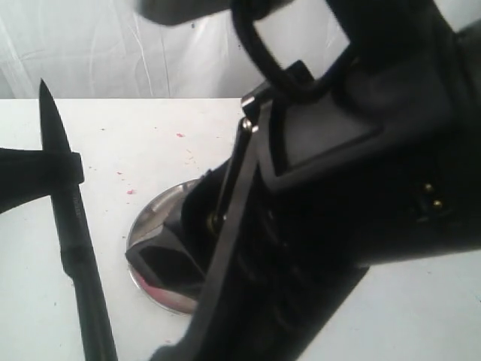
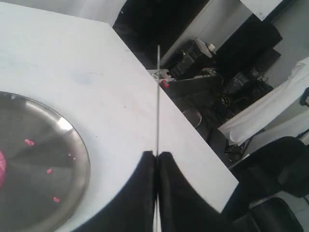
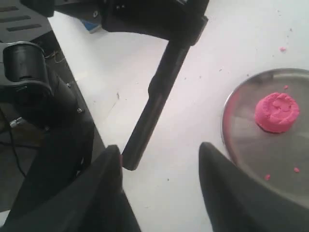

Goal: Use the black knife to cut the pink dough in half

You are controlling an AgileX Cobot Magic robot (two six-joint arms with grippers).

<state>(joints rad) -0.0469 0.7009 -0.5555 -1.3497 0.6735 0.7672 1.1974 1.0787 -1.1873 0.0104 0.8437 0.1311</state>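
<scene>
Pink dough on steel plate

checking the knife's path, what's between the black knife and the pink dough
Right wrist view: only bare white table, then the steel plate rim, between black knife and pink dough.

Over the left side of the tabletop the left gripper clamps the black knife, tip toward the far edge, handle toward the near one. The bulky right arm fills most of the right side, hiding much of a steel plate. Pink crumbs dot the white surface beside the plate.
</scene>
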